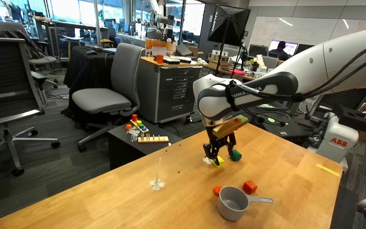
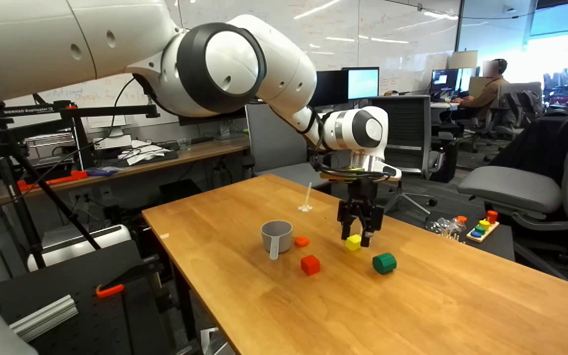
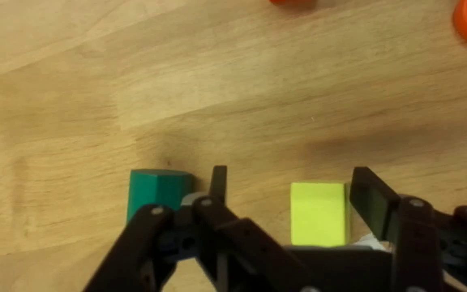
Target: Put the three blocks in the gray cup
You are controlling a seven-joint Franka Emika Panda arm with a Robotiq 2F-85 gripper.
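the gripper points down, jaws spread, the yellow block resting between them close to one, the green block just outside the other. farther out, the orange disc lies between the yellow block and the upright gray cup, with the red block near the cup. the arm reaches over the table, whose wood runs past the blocks to its edges.
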